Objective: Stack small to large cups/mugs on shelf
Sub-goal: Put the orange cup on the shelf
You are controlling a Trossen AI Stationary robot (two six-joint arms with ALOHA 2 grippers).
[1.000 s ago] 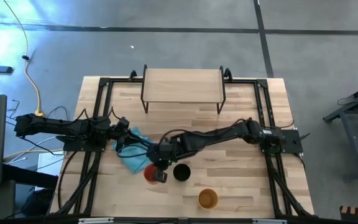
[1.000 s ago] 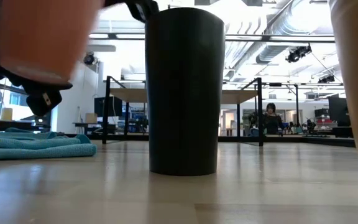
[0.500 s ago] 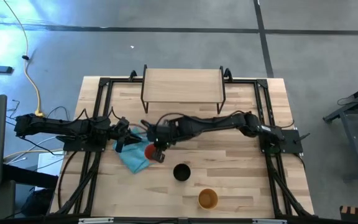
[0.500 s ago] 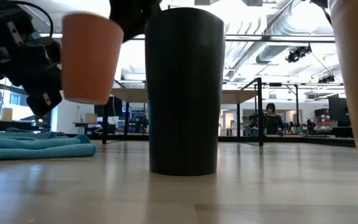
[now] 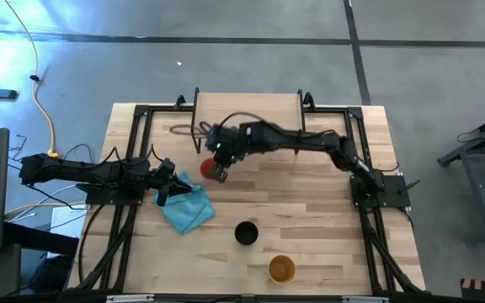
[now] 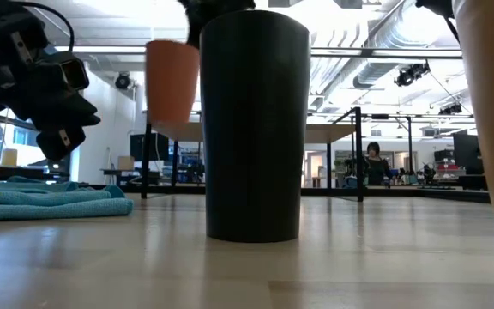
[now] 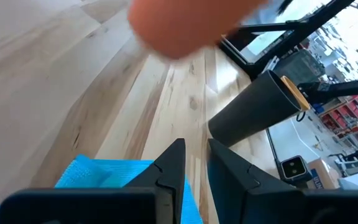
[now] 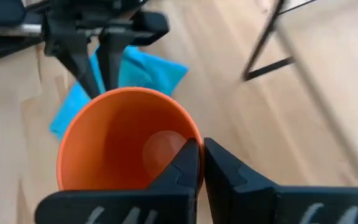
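Low view: yellow cup (image 6: 491, 129) cut off at the right edge, black cup (image 6: 254, 124) hides part of the red cup (image 6: 171, 81). Left wrist view: red cup just a blur. Shelf (image 5: 247, 114) front edge partly hidden under the right arm.

The red cup (image 5: 215, 169) reads as orange-red — plain, no pattern — and its inside shows a bright orange in the right wrist view (image 8: 126, 140). The black cup (image 5: 246, 232) is a flat, unmarked black. The yellow-orange cup (image 5: 281, 269) sits near the tabletop's front edge. The cloth (image 5: 185, 204) is light blue, turquoise in the low view. The shelf (image 5: 247, 116) is pale wood on black legs; the tabletop (image 5: 310, 210) — light wood planks with visible grain. Both arms and grippers are dark.
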